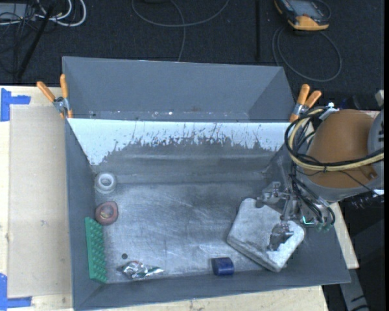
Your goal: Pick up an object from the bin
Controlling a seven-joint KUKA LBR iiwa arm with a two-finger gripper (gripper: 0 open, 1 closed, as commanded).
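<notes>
Pale block [249,237] under claw [282,237], scuffed bin [181,199] floor; grip unclear; dark carpet [214,24] behind.

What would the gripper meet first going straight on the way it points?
Most likely the grey-white spongy block at the front right of the bin: the gripper points down right over it. Whether it already touches is unclear.

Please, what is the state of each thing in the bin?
grey-white block: lying flat, under the gripper.
gripper: low over that block.
green perforated strip: lying along the left wall.
brown ring: lying flat.
clear cap: upright.
blue piece: by the near wall.
crumpled foil: lying loose.
</notes>
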